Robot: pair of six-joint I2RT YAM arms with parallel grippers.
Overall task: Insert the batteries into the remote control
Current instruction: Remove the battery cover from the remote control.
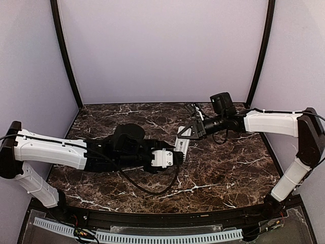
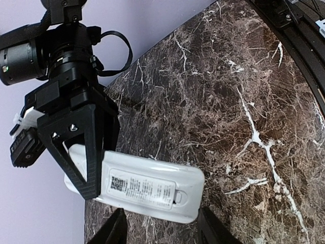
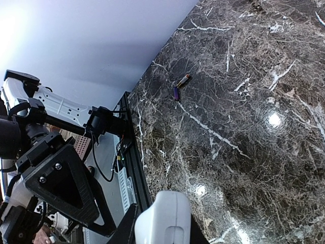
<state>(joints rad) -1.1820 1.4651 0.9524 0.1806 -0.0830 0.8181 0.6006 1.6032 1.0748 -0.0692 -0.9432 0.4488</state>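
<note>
Right gripper (image 2: pixel 81 183) is clamping one end of the remote control (image 2: pixel 147 185), whose labelled back is facing up. I am seeing the left gripper (image 2: pixel 162 231) straddling the other end, and cannot tell whether it is gripping. Two batteries (image 3: pixel 183 80) are lying on the marble table (image 2: pixel 228 101), outside the remote.

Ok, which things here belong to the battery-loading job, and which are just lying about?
Job: remote control, held by the right gripper; orange-tipped battery and purple battery, lying apart from it on the table.
Just lying about: black cable looping off the left arm.
</note>
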